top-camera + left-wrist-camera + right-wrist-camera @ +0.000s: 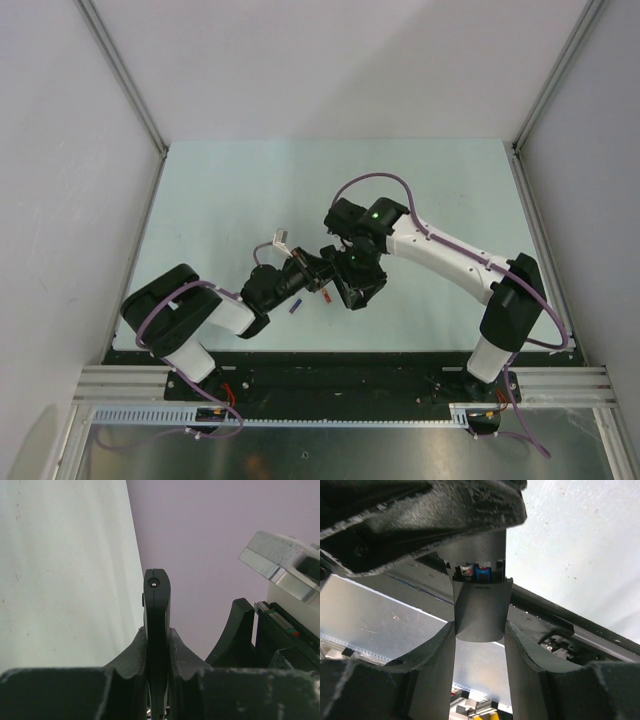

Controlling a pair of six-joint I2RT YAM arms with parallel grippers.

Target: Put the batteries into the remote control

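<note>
We find the remote control (157,600) held in the air between both arms, over the middle of the table (220,200) and nearer its near edge than its far one.

Left gripper (157,632): clenched on the remote. In the left wrist view we see the black bar edge-on, pinched between the two fingers (134,655), with its rounded end sticking out past them.

Right gripper (480,627): grasping the remote's other end. In the right wrist view its fingers (435,670) press against both sides of a grey panel. We cannot say for certain whether that panel is a sliding cover or part of the body.

Just above the panel we see an open compartment. A bright blue battery (482,571) sits in it, side by side with a darker battery (466,570) that shows red and white marks.

On the table, two batteries lie loose beneath the meeting grippers, toward the near edge. The purple-blue battery (296,306) lies left of the red-orange battery (326,296). They are near each other but apart, and neither gripper touches them.
</note>
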